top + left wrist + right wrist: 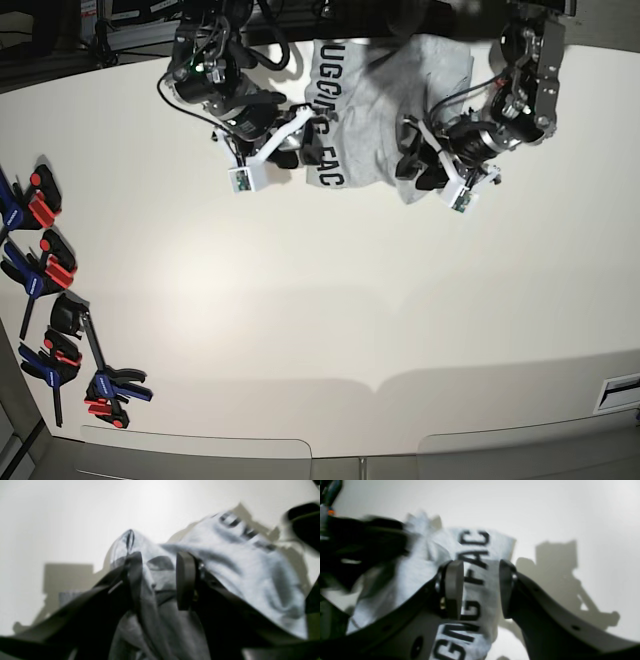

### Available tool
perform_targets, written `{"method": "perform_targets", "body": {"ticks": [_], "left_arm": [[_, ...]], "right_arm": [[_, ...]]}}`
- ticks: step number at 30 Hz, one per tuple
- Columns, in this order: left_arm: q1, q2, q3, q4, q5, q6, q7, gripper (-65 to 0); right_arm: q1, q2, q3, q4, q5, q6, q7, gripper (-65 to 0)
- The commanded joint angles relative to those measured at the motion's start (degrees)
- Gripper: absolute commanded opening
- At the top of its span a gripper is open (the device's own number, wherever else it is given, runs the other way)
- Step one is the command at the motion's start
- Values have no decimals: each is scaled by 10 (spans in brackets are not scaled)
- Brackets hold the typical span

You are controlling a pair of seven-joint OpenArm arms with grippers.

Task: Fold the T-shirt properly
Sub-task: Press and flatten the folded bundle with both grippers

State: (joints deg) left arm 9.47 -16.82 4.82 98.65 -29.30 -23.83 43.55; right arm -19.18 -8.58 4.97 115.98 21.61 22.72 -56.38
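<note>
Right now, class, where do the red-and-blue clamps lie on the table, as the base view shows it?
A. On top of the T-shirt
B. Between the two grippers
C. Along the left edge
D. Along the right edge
C: the clamps lie in a loose row down the left edge of the table, far from the T-shirt at the far side, where both arms work.

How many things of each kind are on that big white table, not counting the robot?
T-shirt: 1
Clamps with red and blue handles, at the table's left edge: about 5; they overlap, so the count is uncertain
Total: about 6
</note>
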Motion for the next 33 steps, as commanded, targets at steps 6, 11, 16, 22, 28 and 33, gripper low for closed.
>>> {"method": "perform_targets", "body": {"ticks": [6, 11, 16, 22, 28, 33], "left_arm": [[-28, -2, -2, 5, 12, -2, 31, -439], [-28, -4, -2, 5, 12, -2, 69, -439], [-28, -7, -2, 5, 12, -2, 89, -406], [-28, -7, -2, 5, 2, -2, 92, -450], [-31, -15, -12, 31, 3, -2, 92, -650], [-31, -44, -41, 73, 7, -1, 92, -650]], "right_arm": [[4, -4, -2, 22, 56, 34, 15, -428], [4, -4, -2, 21, 32, 34, 15, -430], [4, -4, -2, 20, -7, 32, 17, -430], [4, -4, -1, 20, -4, 32, 26, -430], [4, -4, -1, 20, -4, 32, 24, -430], [4, -4, -1, 20, -4, 32, 24, -430]]}}
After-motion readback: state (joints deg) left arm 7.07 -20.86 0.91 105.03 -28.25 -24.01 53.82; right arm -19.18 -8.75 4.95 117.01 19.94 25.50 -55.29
